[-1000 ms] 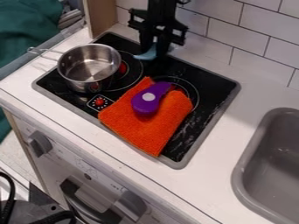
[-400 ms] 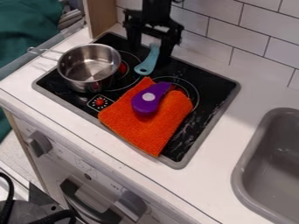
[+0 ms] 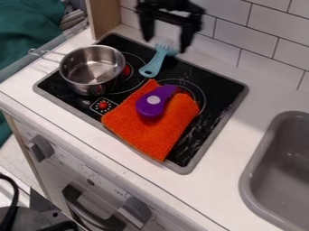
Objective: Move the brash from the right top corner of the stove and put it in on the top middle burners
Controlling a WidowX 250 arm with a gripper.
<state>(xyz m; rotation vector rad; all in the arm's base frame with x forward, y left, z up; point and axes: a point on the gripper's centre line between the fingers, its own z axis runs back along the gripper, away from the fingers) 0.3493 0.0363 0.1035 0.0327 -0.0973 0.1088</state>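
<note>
Camera view: on the stove [image 3: 217,129], see one steel pot [image 3: 91,67] at 10 o'clock and one orange cloth [image 3: 151,133] at 6, bearing one purple toy [image 3: 149,107]. Find one blue brush [image 3: 155,63] at 12, near one gripper [image 3: 166,44] hanging with fingers spread. Note tiled wall [image 3: 259,40] at 1 o'clock, sink [image 3: 246,180] at 4

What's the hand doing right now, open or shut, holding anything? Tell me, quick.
Hand: open, fingers spread wide, holding nothing, above the blue brush at the back of the stove.
</note>
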